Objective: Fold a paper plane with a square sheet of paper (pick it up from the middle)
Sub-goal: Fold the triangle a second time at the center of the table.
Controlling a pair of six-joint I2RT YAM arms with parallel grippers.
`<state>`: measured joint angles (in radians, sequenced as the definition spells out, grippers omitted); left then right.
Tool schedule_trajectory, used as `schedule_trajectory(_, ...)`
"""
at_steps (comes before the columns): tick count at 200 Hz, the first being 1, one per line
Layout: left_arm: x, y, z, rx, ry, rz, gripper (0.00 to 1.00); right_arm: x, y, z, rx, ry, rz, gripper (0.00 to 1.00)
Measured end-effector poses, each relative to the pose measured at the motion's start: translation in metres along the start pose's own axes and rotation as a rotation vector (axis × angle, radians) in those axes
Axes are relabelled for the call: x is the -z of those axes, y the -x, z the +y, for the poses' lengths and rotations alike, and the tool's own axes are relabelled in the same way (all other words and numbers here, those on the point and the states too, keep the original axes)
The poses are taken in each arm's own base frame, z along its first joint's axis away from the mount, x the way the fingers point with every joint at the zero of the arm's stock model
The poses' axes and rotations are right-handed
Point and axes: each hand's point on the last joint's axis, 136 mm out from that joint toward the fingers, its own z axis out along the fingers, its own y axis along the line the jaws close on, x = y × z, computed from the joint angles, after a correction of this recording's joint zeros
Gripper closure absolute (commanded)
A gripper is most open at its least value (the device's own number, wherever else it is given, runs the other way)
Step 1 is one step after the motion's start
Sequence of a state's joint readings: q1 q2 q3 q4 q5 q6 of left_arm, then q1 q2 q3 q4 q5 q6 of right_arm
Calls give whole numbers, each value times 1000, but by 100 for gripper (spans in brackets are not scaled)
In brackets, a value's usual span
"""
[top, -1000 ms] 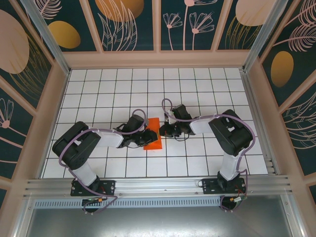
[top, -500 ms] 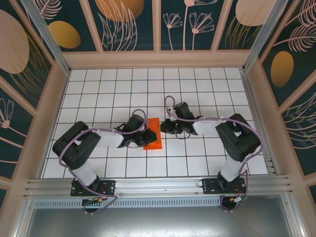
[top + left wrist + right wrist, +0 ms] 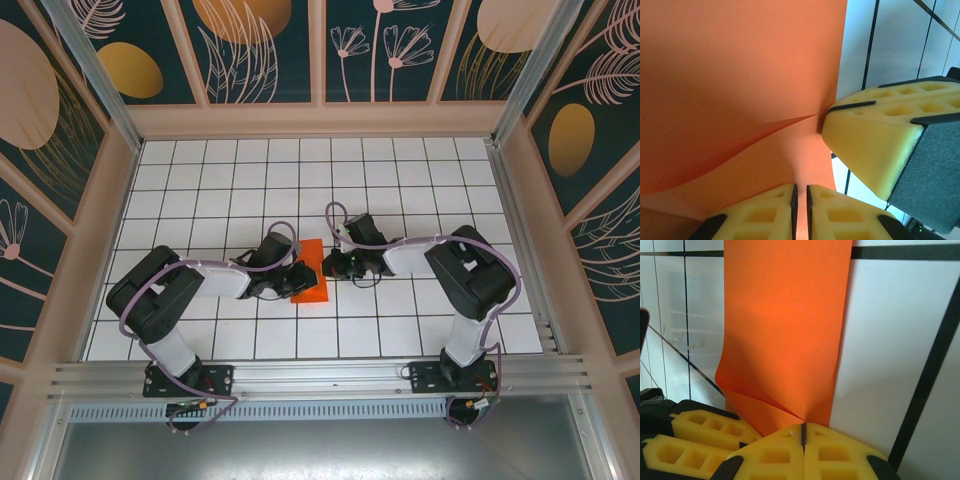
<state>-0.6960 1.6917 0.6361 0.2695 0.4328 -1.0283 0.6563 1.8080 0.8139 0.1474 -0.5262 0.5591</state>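
Note:
The square sheet of paper (image 3: 311,268), bright orange-red, lies as a narrow folded strip on the white tiles between both arms. My left gripper (image 3: 294,277) reaches over its left edge. In the left wrist view its jaws (image 3: 800,202) are nearly together, with a gap still between them, over the paper (image 3: 740,75). My right gripper (image 3: 328,267) meets the strip's right edge. Its jaws (image 3: 803,432) are shut, and a crease in the paper (image 3: 785,315) runs straight into their tips. The right gripper's yellow fingers (image 3: 875,140) also appear in the left wrist view, touching the paper's edge.
The white tiled floor (image 3: 400,180) stretches open behind and to both sides of the arms. Beige walls (image 3: 320,120) with dark floral panels ring it, and an aluminium rail (image 3: 320,375) runs along the near edge. The left gripper's fingers (image 3: 695,435) sit close beside the right jaws.
The right gripper drew away to the right half a second ago and has come back against the paper's right edge. The left gripper has stayed on the paper, its jaws closing slightly.

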Motion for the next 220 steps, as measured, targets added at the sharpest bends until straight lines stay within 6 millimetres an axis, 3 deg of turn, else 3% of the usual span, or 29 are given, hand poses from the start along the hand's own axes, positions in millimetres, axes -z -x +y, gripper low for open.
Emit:
schedule_trajectory(35, 3, 2, -5, -22, -6, -7, 81, -1, 1, -1, -6, -11, 7, 97)
schedule_trajectory(90, 37, 34, -52, -144, -75, -181, 83, -3, 2, -2, -9, -28, 18, 100)
schedule_trajectory(160, 16, 28, -9, -89, 76, -131, 88, -5, 3, -1, 4, -41, 14, 100)
schedule_trajectory(220, 8, 23, 8, -67, 124, -104, 96, -4, 3, 1, 6, -42, 12, 100)
